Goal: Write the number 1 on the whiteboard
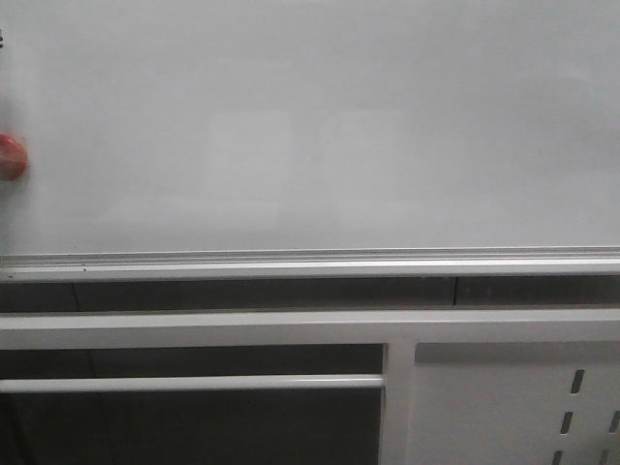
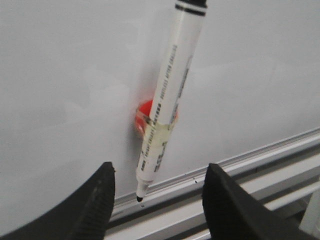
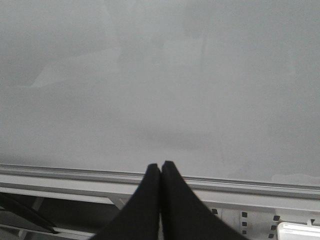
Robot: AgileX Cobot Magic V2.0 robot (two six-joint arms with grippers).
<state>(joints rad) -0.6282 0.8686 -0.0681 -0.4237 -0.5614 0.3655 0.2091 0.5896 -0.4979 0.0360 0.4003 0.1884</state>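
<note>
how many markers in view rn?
1. The marker hangs uncapped on a red magnet stuck to the whiteboard, ahead of the open left gripper. The front view shows only the magnet at its left edge; more markers may sit off-frame.

A lab or test room, by the look of it: a large glossy white whiteboard (image 1: 310, 126) stands above a white perforated metal frame (image 1: 504, 397), nothing homely about it.
</note>
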